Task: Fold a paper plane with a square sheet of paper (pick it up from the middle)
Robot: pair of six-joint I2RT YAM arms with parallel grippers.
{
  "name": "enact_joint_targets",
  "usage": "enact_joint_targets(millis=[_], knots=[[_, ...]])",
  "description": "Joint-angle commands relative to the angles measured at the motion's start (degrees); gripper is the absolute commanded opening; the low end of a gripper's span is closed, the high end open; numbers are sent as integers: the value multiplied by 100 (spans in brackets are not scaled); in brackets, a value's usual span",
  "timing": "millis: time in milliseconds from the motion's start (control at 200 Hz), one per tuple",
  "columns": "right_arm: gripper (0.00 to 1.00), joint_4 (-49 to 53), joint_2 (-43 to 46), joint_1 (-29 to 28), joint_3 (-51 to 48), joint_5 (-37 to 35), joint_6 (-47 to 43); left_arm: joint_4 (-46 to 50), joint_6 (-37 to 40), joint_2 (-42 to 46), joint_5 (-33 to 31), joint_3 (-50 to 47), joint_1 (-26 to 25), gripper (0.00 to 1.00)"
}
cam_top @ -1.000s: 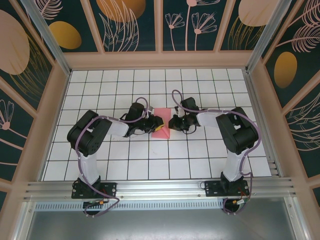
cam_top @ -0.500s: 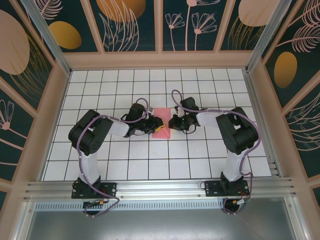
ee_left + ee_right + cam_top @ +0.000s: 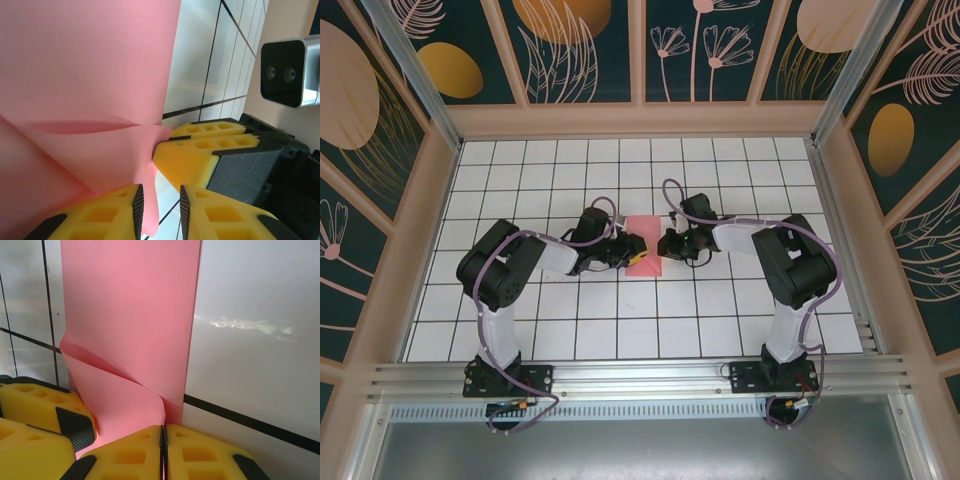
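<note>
Left arm (image 3: 520,262): being held low over the white grid-tiled counter (image 3: 520,170), reaching in from the left and pointing right toward the centre.

Left fingers (image 3: 102,212): being held narrowly apart, not closed. A drooping flap of the sheet of paper is being caught in the gap, lying against one pad, while a sliver of counter is being left visible beside the other pad.

Sheet of paper (image 3: 642,228): salmon-pink, being held at the middle of the counter between the two arms. Its far part is being left flat as a narrow strip. Its near end is being held raised and bent into slanting creases where the two sets of fingers meet it.

Right fingers (image 3: 205,452): being pressed fully together, with the near edge of the paper being pinched between the tips. They are being held just right of the left fingers, close beside them.

Right wrist camera (image 3: 290,72): a silver and black housing with two lenses, being carried above the right fingers.

Right arm (image 3: 790,262): being held low over the counter, reaching in from the right and pointing left toward the centre.
</note>
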State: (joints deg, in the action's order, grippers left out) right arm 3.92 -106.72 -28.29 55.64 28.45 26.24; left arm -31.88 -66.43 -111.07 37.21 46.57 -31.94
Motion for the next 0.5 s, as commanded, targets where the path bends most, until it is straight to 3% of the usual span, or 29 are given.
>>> enact_joint_targets(millis=[0,230,495], knots=[[12,142,14,-53,132,-120,-154,-134,79,335,1,-251,-14,32],[12,136,40,-147,87,-64,-86,7,104,746,-200,-659,-35,37],[12,97,140,-238,26,-155,13,484,192,761,-496,-606,-79,27]])
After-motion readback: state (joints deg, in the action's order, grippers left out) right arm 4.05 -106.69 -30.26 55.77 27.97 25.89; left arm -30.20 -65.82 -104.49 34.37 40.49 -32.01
